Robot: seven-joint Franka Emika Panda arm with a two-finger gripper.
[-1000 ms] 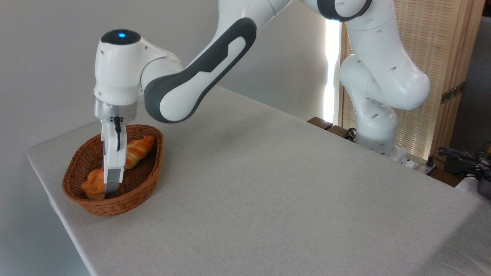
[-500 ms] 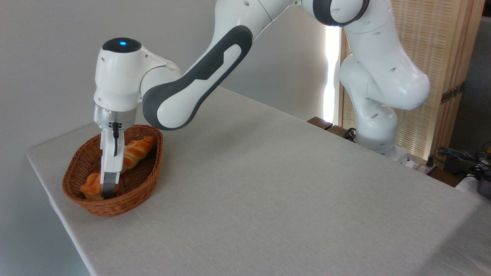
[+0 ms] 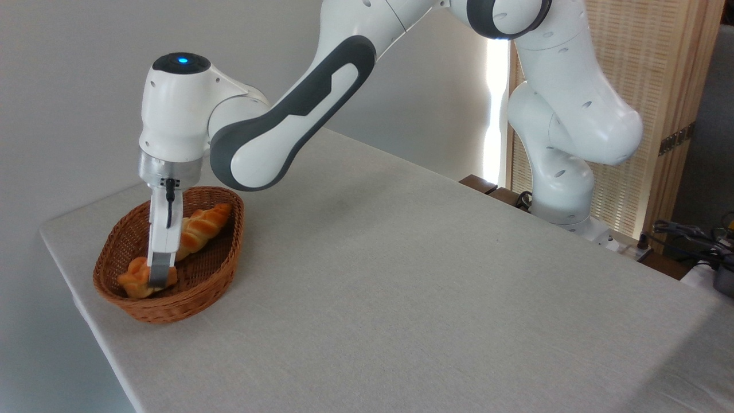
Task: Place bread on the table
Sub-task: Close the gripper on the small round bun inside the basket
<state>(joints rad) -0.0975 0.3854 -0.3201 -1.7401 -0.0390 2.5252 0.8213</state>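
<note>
Far left: oval brown wicker basket (image 3: 221,267) near the left end of the large counter with a light grey-beige cloth-textured top (image 3: 413,287).

Inside the basket, front-left end: the small round golden-orange bun with a lumpy top (image 3: 133,277). It is not yet lifted off the basket floor; its underside is hidden by the rim.

Gripper (image 3: 159,277) of the white Franka arm hangs tilted over the basket. The grey fingers (image 3: 162,274) sit against the bun's right side and are closing on it; the view is edge-on, only one finger is clear, so the gap itself is not visible. Judged: bun being grasped.

Just right of the gripper: long braided golden loaf (image 3: 202,225) lying diagonally in the basket's back half, untouched.

Rest of the counter to the right is bare cloth. The arm's base stands at the counter's far right edge.

Progress, judged: grasp under way, lift not yet begun. Remaining: clear the basket rim, carry the bun rightward over open cloth, lower, release. Risk: the bun catching on the rim on a low exit.
</note>
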